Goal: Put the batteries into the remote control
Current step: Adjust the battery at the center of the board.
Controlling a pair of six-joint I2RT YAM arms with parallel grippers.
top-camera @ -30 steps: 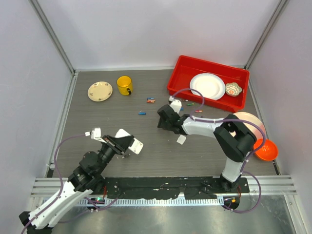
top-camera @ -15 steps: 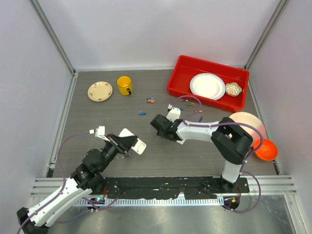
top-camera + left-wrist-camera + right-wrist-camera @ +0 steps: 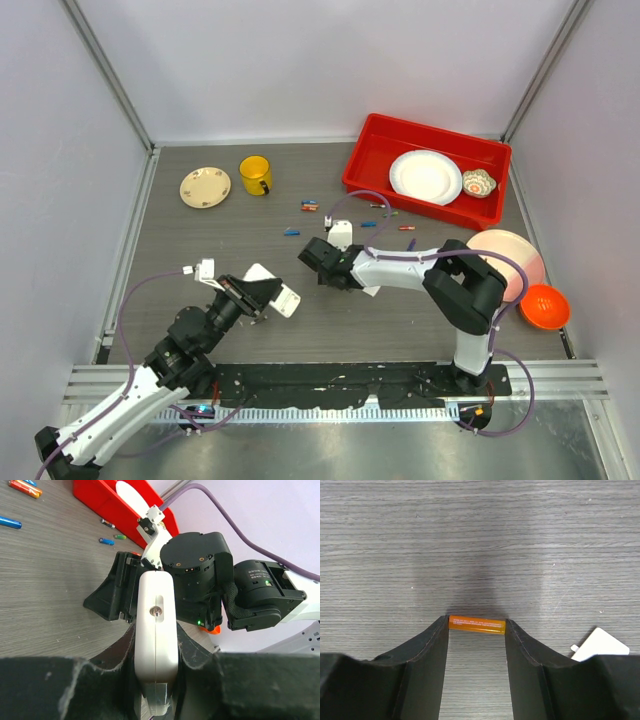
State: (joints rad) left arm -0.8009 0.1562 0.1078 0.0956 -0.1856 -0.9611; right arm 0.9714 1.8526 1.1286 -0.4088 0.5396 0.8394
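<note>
The coming move turns on a short gap. The right tool (image 3: 312, 260) pinches an orange battery (image 3: 477, 624) by its two ends, so the battery's long axis runs straight across from one fingertip to the other. The remote control (image 3: 156, 615) lies just to that tool's left and a little nearer the arm bases. It is raised off the desk (image 3: 200, 250) and clamped in the left tool (image 3: 156, 647), whose fingers press on its sides. Its plain white back faces up, and in the left wrist view its far end points at the right tool. The right arm is folded low and reaches leftward, so it is the arm placed to insert. Loose batteries (image 3: 310, 206) lie farther back, and a white flat piece (image 3: 599, 641), probably the cover, lies beside the right tool.
</note>
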